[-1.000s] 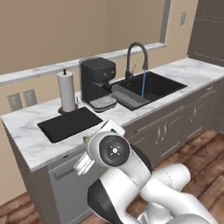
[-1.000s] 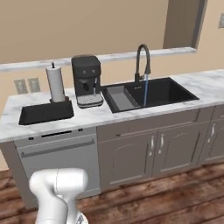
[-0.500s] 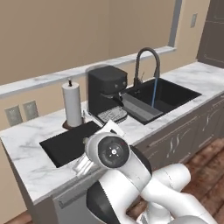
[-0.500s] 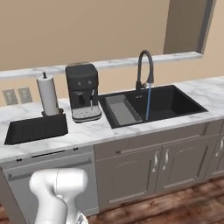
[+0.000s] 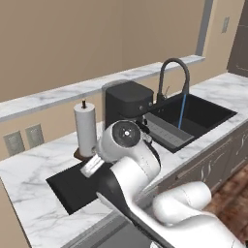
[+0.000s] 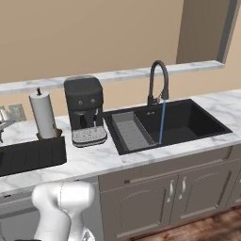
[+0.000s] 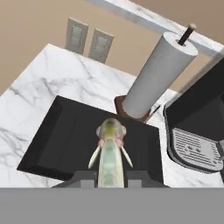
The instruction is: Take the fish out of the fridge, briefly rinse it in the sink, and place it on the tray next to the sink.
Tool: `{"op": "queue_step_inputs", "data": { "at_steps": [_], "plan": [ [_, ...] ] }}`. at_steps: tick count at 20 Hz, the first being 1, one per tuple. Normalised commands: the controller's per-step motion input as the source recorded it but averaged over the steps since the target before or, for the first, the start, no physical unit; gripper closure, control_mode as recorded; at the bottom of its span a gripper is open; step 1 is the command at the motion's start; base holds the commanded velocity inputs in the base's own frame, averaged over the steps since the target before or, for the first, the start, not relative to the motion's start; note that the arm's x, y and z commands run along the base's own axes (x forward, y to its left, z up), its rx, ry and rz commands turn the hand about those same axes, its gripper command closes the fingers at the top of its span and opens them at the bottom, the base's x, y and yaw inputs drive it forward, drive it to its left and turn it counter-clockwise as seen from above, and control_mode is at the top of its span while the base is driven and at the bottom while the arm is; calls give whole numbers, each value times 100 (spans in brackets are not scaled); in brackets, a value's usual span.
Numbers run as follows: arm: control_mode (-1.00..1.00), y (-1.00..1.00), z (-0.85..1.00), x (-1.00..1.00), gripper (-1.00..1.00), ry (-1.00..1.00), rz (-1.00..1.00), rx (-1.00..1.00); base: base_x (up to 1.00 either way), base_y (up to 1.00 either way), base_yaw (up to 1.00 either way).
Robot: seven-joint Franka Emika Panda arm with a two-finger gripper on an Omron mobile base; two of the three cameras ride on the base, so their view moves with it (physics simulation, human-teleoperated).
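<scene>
Gripper [image 7: 111, 175]: clenching the fish [image 7: 110, 153], hanging over the tray [image 7: 65, 135].
Advice: lowering gently, releasing flat, mid-tray.

Stood against a tan wall [image 6: 94, 33] — white marble counter [image 6: 89, 160] over grey panelled cabinets [image 6: 179, 193], marble ledge [image 6: 117, 74] just above the counter, wood floor [image 6: 207, 226] below, outlets [image 7: 89, 38] on the wall behind it.

Base has driven closer — counter [image 6: 94, 162] and sink [image 6: 181, 122] loom larger
</scene>
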Motion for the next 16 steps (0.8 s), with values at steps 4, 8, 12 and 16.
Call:
{"op": "queue_step_inputs", "data": {
  "at_steps": [4, 8, 12, 16],
  "plan": [
    [-100, 20, -48, 64, 100, 38, -2, 11, 0, 0, 0],
    [-100, 40, -80, 0, 100, 14, 0, -5, 0, 0, 0],
    [-100, 39, -78, 8, 100, 2, -7, -6, 0, 0, 0],
    [-100, 17, -58, 39, 100, 0, -15, -1, 0, 0, 0]
  ]
}}
